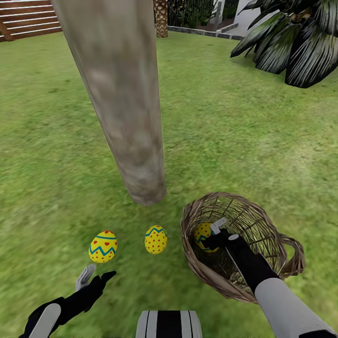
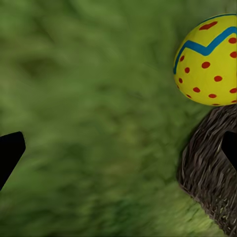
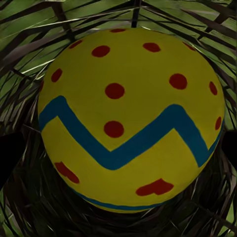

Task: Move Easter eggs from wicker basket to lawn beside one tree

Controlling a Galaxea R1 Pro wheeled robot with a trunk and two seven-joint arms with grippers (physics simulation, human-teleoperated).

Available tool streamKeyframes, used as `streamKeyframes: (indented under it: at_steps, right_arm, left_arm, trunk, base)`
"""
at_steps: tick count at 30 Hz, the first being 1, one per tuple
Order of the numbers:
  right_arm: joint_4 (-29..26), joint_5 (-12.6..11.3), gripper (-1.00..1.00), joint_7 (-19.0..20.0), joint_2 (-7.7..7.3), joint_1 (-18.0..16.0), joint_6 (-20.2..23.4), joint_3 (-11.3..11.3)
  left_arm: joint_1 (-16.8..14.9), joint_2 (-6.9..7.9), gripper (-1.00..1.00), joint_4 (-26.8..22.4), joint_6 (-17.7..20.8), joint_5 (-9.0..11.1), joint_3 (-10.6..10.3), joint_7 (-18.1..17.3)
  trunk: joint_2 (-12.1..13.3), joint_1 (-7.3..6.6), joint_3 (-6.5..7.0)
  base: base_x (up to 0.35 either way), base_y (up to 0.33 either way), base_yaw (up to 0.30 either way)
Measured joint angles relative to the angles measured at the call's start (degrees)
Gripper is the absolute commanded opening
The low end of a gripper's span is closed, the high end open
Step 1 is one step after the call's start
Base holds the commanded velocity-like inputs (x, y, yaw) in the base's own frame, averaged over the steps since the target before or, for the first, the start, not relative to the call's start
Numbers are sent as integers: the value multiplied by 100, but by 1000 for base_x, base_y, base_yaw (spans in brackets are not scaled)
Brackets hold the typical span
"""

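Observation:
The thick pale tree (image 1: pixel 126 117) rises from the lawn (image 1: pixel 244 141) in the middle of the head view. Two yellow Easter eggs (image 1: pixel 103 246) (image 1: pixel 156 239) lie on the grass near its foot. The wicker basket (image 1: pixel 263 225) stands to their right, with the third egg (image 1: pixel 203 232) inside. My right gripper (image 1: pixel 212 234) reaches into the basket. In the right wrist view that gripper (image 3: pixel 121 155) is open, with the egg (image 3: pixel 131 118) close between its spread fingers. My left gripper (image 1: pixel 96 276) hovers open just below the left egg; the left wrist view shows an egg (image 2: pixel 210 61) and the basket (image 2: pixel 212 173).
A dark palm-like bush (image 1: pixel 291 42) spreads at the back right. A brown slat fence (image 1: pixel 28 19) runs along the back left, and a slim palm trunk (image 1: pixel 161 19) stands far behind. Open grass lies left of the tree.

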Motion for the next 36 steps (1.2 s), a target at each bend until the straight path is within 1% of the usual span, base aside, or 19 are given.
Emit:
streamKeyframes:
  at_steps: [3,9,23,30,31,33,35,36]
  right_arm:
    - [-6,0,100,0,-1,0,-2,0]
    - [-14,1,100,0,-2,0,-8,-14]
    - [-157,0,100,-17,3,-6,-11,-60]
    - [-185,36,100,-32,-2,-10,-20,-69]
    - [-219,-3,100,-78,-2,-9,-14,-67]
    - [-255,-7,100,-209,2,-3,-25,-69]
    - [-268,-8,100,-254,4,-1,-30,-70]
    - [-271,-8,100,-268,5,0,-45,-70]
  left_arm:
    - [1,0,100,0,0,0,0,0]
    - [2,-4,100,0,3,-1,-3,0]
    - [2,-8,100,0,-4,1,-8,-6]
    - [2,-8,100,0,3,-1,-8,0]
    - [2,-8,100,0,3,0,-9,-2]
    - [2,-8,100,0,3,1,-9,-4]
    - [2,-8,100,0,3,1,-9,-5]
    - [2,-8,100,0,3,0,-9,-6]
  trunk:
    - [0,0,0]
    - [-8,16,-132]
    - [-8,15,-133]
    - [-17,33,-287]
    - [-18,33,-288]
    - [-18,33,-288]
    - [-18,33,-288]
    - [-19,36,-310]
  base:
    - [0,0,0]
    - [0,0,0]
    - [0,0,0]
    - [0,0,0]
    - [0,0,0]
    - [0,0,0]
    - [0,0,0]
    - [0,0,0]
